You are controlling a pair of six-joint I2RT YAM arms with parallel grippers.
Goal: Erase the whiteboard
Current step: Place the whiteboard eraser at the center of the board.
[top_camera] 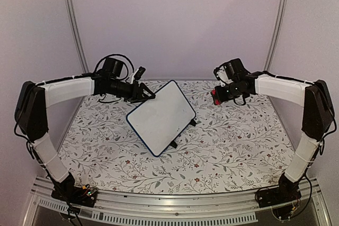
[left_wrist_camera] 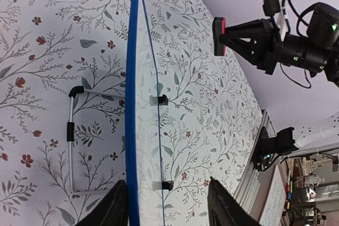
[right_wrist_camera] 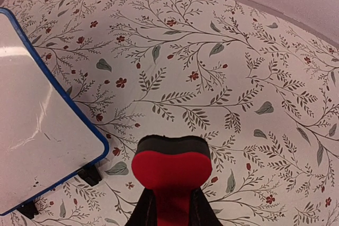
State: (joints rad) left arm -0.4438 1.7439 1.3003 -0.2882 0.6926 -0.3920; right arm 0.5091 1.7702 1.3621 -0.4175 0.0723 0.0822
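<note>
Fingers (left_wrist_camera: 115, 207) of the left claw (top_camera: 150, 95) are standing apart over the far left part of the surface (top_camera: 238, 146), straddling the blue rim of the whiteboard (top_camera: 161, 117) midway along its far left side. In the left wrist view one finger is sitting just beside the back of the rim, touching or not I cannot tell, while the other is hanging clear of the white face. The left arm (top_camera: 63, 91) is reaching in from the left edge, its white forearm lying level above the flowered cloth.

The whiteboard is standing in the middle of the surface, a little toward the far edge, turned so that its corners are pointing at the edges. It is leaning back on a wire stand (left_wrist_camera: 70, 130) behind it, and two black feet (top_camera: 173, 144) are showing under its near right side. Its face is looking almost clean; the right wrist view is showing only faint smears and a few dark specks near one corner.

Right of the board and apart from it, the right claw (top_camera: 220, 95) is hovering above the far right part of the surface, clamped tight on a red eraser (right_wrist_camera: 170, 170) with a dark pad on its end. The eraser is touching neither board nor cloth. The right arm (top_camera: 288, 89) is reaching in from the right edge.
</note>
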